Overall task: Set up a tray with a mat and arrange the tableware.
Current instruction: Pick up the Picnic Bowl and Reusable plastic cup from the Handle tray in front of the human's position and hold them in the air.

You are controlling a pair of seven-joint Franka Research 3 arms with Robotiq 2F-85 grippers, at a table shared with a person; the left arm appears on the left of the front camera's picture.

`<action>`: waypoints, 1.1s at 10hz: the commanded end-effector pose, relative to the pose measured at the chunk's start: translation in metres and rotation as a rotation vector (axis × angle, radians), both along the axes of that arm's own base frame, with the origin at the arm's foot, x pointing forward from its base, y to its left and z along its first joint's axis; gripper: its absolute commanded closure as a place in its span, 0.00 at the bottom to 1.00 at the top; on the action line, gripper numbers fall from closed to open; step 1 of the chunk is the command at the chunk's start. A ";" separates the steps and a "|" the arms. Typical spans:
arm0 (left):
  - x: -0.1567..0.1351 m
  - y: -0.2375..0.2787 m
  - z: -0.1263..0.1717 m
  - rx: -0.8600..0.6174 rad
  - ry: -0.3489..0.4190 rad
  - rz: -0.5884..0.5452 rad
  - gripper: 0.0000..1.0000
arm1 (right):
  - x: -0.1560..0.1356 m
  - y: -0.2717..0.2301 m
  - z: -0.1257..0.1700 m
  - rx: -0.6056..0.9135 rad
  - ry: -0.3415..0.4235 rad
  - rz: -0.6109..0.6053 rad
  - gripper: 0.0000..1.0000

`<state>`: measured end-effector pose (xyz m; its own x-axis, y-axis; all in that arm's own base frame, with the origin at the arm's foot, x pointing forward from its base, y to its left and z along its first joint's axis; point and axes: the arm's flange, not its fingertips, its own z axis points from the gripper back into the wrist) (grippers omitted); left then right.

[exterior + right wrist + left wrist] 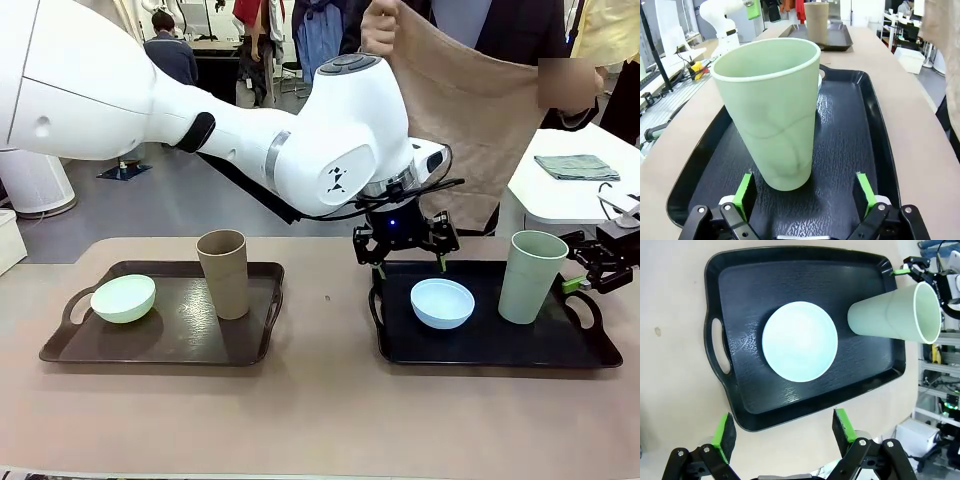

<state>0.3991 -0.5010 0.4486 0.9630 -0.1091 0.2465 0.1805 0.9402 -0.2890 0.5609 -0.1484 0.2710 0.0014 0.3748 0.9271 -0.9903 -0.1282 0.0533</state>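
Right gripper stands wide open, pads lined up on the base of the sage cup, seemingly just short of it. The cup stands upright at the right end of the black tray, beside the blue bowl. Best to close low and square so the cup lifts without tipping. Left gripper, also wide, hovers over the tray's far rim, and beyond it a person holds up the mat.

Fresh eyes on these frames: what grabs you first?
The white left arm is stretched across the middle, its open left hand above the far rim of the right black tray, which holds a light blue bowl and a sage green cup. The open right hand sits close beside that cup. Behind the table, a person holds up a tan cloth.
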 end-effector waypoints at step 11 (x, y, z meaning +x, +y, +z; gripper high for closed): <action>0.053 -0.023 -0.029 0.083 0.033 0.025 0.00 | -0.030 0.032 -0.005 -0.031 0.056 0.058 0.00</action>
